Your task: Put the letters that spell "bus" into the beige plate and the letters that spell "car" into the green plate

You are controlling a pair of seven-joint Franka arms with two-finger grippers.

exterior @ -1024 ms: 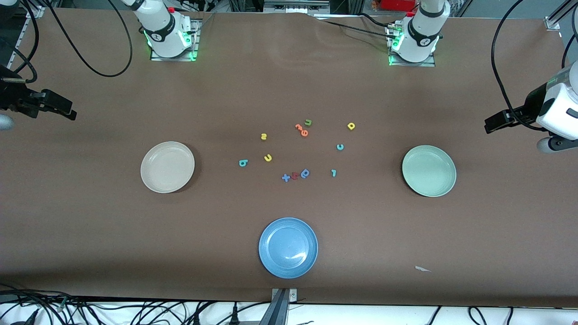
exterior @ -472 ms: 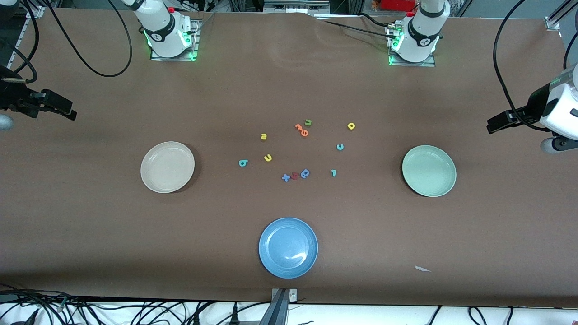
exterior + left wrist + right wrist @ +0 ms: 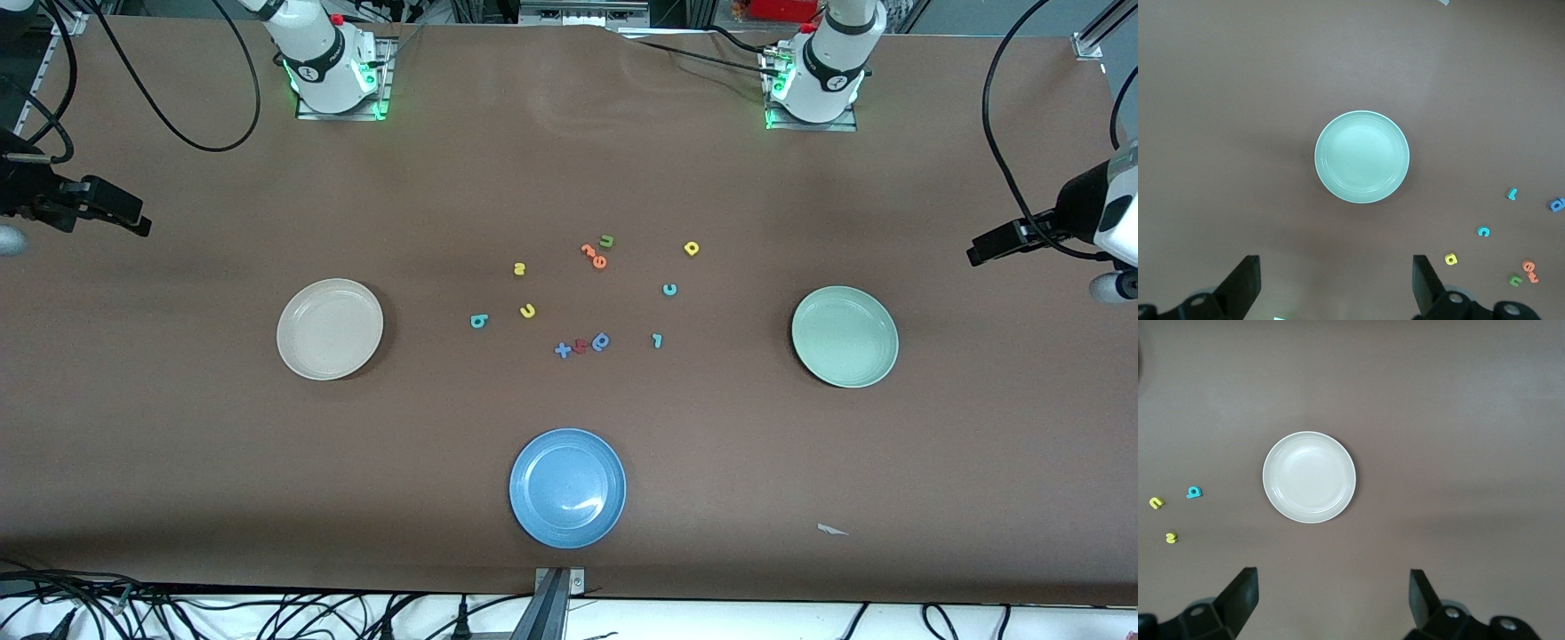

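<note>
I have both arms parked high at the two ends of the worktop (image 3: 178, 462), and neither one carries anything. The left tool (image 3: 1335, 283) hangs over the worktop near the green plate (image 3: 845, 336) with its jaws wide apart and empty. The right tool (image 3: 1331, 600) hangs over the worktop near the beige plate (image 3: 330, 329), jaws likewise wide and empty.

Both plates are bare inside. The beige plate sits toward the right arm's end, the green plate toward the left arm's end, and the letters lie scattered on the worktop between them.

For "bus" I see the teal "b" (image 3: 478, 321) closest to the beige plate, one small yellow letter (image 3: 527, 311) just beside it and another (image 3: 519, 268) farther from the front camera; I cannot tell which of them is the "u" and which the "s".

For "car", the teal "c" (image 3: 669, 289) lies nearer the green plate, the yellow "a" (image 3: 692, 248) farther from the front camera than it, and the teal "r" (image 3: 657, 340) nearer.

A blue plate (image 3: 567, 488) sits closest to the front camera.
</note>
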